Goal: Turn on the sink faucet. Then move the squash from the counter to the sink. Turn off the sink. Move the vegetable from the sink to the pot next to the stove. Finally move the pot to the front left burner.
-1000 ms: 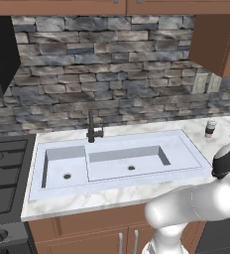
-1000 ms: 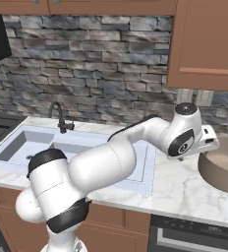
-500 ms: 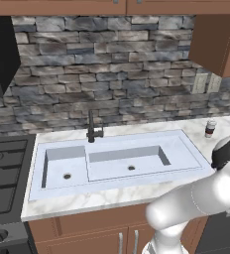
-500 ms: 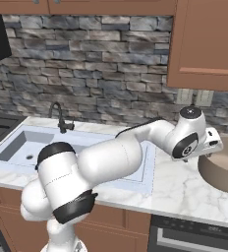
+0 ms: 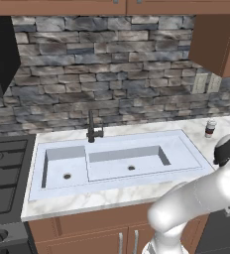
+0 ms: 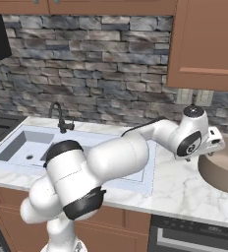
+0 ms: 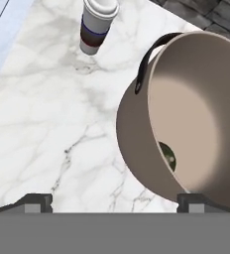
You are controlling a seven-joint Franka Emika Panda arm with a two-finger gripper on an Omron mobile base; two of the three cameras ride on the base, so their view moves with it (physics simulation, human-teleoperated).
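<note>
Already the small round dark green squash (image 7: 167, 155) lies inside the wide brownish-grey metal pot (image 7: 137, 134); my gripper (image 7: 114, 201), spread wide and empty, hovers above its rim. Only carrying the pot to the front left burner seems left.

Lidded cup just beside pot (image 7: 186, 114)

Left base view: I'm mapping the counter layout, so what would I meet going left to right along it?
Stove → small sink bowl → sink faucet → large sink bowl → bare marble counter → small lidded cup with a dark band.
</note>
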